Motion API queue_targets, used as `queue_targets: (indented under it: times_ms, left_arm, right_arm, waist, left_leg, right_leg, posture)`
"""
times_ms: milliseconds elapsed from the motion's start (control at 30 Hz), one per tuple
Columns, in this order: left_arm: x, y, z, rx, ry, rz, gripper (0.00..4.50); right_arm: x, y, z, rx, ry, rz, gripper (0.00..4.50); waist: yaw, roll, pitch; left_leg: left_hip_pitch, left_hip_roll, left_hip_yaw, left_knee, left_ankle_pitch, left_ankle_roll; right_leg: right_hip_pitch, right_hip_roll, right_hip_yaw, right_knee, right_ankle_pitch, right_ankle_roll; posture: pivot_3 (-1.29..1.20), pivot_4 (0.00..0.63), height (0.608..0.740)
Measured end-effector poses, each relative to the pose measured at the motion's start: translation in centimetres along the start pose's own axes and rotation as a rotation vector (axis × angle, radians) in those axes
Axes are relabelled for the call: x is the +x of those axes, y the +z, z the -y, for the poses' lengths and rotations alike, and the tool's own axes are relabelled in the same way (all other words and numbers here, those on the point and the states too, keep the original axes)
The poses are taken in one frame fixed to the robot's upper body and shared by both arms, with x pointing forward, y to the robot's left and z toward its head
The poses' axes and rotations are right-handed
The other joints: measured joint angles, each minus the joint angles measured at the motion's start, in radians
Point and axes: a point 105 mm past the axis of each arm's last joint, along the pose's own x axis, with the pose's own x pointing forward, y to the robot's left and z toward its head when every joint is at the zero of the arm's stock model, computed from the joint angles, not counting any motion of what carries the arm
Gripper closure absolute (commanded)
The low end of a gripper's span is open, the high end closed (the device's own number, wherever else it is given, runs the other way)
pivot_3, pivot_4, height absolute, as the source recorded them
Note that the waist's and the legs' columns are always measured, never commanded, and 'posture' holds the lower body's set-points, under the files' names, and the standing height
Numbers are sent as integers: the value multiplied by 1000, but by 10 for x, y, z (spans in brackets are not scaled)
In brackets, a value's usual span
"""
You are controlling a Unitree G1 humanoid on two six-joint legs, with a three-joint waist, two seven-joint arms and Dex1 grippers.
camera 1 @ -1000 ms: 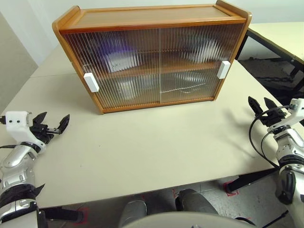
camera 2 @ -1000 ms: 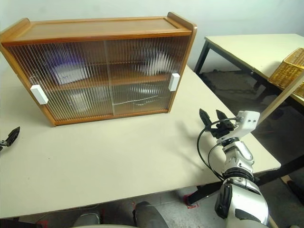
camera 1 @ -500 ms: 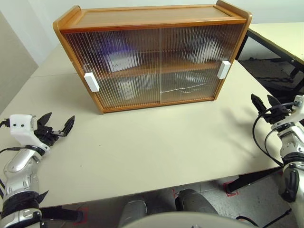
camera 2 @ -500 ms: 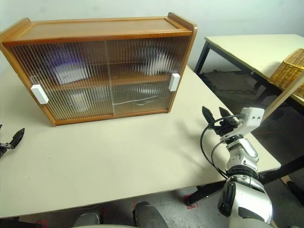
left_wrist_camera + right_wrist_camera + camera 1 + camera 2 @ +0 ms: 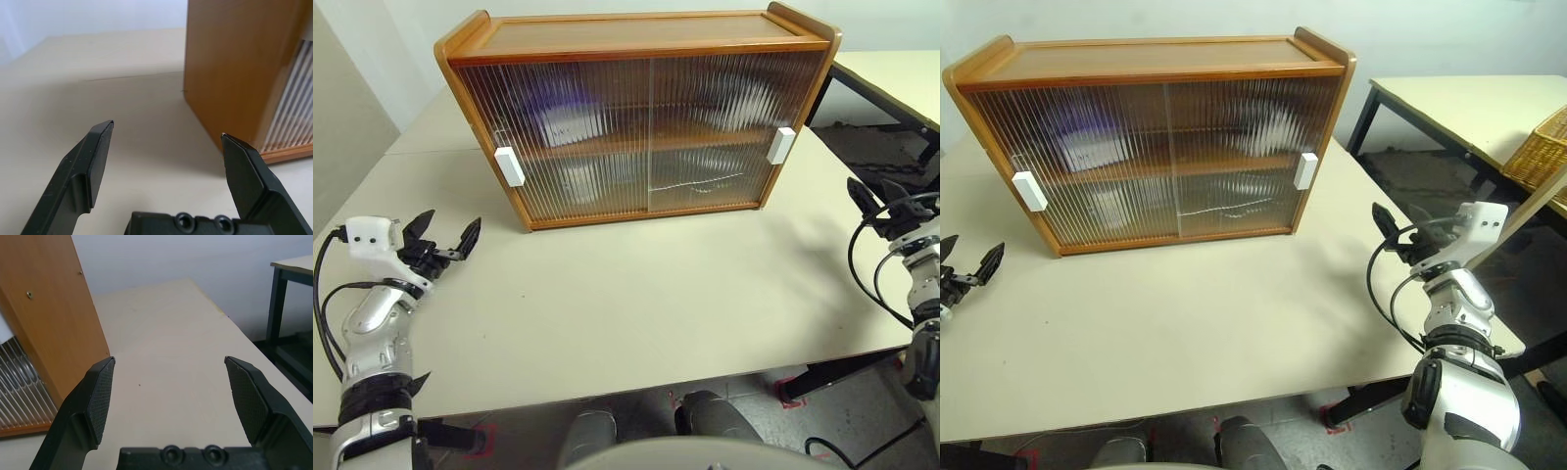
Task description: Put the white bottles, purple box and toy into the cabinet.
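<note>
Both doors of cabinet (image 5: 641, 117) shut, upper centre; with left gripper (image 5: 442, 243) and right gripper (image 5: 871, 196) spread empty, hook white handle (image 5: 509, 165), slide sideways.

Place: a plain test room or lab, set up like an office.
Walls: bare, pale, unadorned.
Furniture: a beige surface (image 5: 636, 294) on black metal legs, with a second one (image 5: 1469, 103) like it beyond the right gripper (image 5: 1400, 227).
Floor: grey, with red tape marks (image 5: 790, 384) by the leg.
Props: a wooden cabinet (image 5: 641, 113) standing alone; a wicker basket (image 5: 1540, 152) on the far surface.
</note>
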Motion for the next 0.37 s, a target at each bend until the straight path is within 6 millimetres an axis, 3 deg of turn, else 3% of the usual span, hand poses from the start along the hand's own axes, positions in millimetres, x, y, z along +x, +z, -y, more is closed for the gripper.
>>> queue_targets:
  times_ms: [200, 367]
  left_arm:
    - [-3, -1, -10, -8, 48, 0, 0]
    - [-16, -6, -15, 1, 74, -20, 0]
  right_arm:
    - [1, -3, -6, 12, 42, -3, 25]
    - [1, -7, -10, 26, 63, -19, 25]
  waist:
    - [3, 0, 1]
    - [9, 0, 1]
  left_leg:
    - [0, 0, 0, 1, 0, 0]
    - [2, 0, 0, 0, 0, 0]
  right_leg:
    - [1, 0, 0, 0, 0, 0]
    - [1, 0, 0, 0, 0, 0]
  posture:
    - [-33, 11, 740]
    - [0, 22, 740]
